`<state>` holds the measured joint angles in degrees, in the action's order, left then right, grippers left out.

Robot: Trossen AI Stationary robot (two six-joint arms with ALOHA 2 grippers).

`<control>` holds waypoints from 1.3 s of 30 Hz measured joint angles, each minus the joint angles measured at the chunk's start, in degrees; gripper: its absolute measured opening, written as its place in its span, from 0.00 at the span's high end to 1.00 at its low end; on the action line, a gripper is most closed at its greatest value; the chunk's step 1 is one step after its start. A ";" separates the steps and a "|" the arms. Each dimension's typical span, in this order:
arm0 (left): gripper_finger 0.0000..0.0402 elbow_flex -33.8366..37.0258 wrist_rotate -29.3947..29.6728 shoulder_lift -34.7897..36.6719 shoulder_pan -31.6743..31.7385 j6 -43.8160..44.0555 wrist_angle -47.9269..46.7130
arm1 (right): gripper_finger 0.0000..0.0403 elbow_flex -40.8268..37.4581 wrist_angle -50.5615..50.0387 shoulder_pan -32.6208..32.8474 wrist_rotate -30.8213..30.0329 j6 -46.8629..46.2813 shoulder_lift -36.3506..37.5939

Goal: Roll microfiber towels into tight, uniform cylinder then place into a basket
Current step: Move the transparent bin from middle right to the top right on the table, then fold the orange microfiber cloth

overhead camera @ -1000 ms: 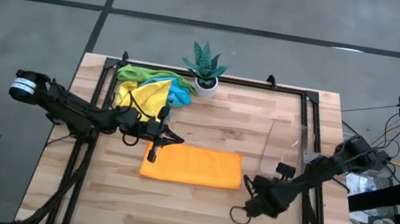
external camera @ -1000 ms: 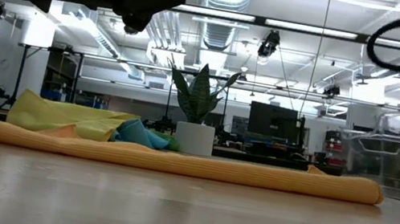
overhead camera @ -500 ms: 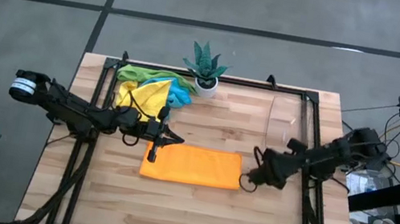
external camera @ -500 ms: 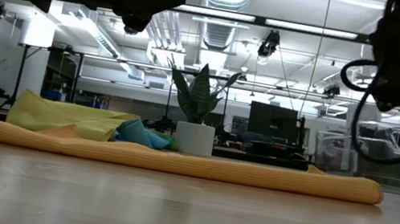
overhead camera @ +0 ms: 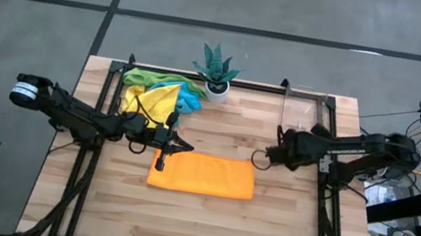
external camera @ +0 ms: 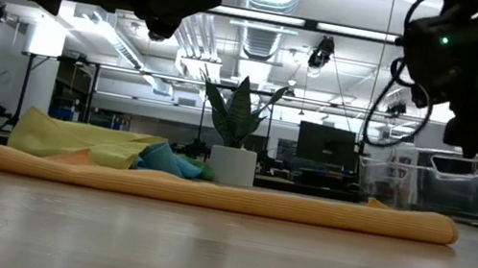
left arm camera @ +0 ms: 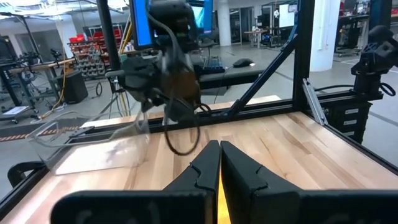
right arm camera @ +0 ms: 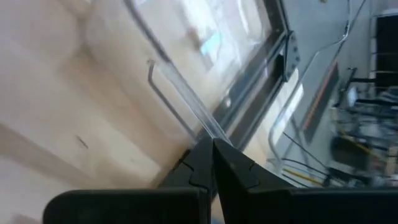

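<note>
A: Left hand [overhead camera: 187, 147]?
B: Clenched, gripping nothing — hovering well above the back-left corner of the orange towel [overhead camera: 202, 173], tips pointing across the surface [overhead camera: 201, 228] toward the right arm.

A: Orange towel?
B: Folded into a flat rectangle, lying mid-surface. Seen from the low cam as a long, low orange band [external camera: 210, 191], both ends rounded.

A: Other towels?
B: Heaped at the back-left corner — yellow [overhead camera: 158, 99] on top, green [overhead camera: 142, 77] behind, light blue [overhead camera: 191, 98] on the side nearest the potted plant [overhead camera: 218, 69]. Pile touching or nearly touching the white pot; can't tell which.

A: Right hand [overhead camera: 268, 156]?
B: Fingers pressed together, w/ the clear basket's rim [right arm camera: 186, 102] running right at the tips in the wrist cam. Held or only touched — can't tell. Positioned just off the orange towel's right end, raised above the surface.

A: Basket?
B: At the right-back of the surface, by the frame rail [overhead camera: 302, 108]. See-through, so hard to trace. Appears lifted or tilted in the low cam [external camera: 407, 177], beside the right arm.
</note>
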<state>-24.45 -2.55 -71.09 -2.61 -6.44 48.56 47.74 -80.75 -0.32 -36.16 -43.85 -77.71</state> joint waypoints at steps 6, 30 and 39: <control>1.00 -0.65 12.73 1.30 -0.07 1.55 -10.64 | 0.98 1.32 8.38 3.89 0.50 -0.12 9.82; 1.00 -7.71 16.65 2.69 -2.05 27.96 -55.86 | 0.98 -4.28 38.48 21.71 22.72 -15.91 3.73; 1.00 -7.56 18.65 2.73 -3.26 26.74 -56.71 | 0.81 -6.37 46.69 20.24 25.85 -18.61 -1.18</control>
<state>-32.01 16.10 -68.36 -5.87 20.30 -8.14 41.37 -34.06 19.93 -10.31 -62.46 -78.89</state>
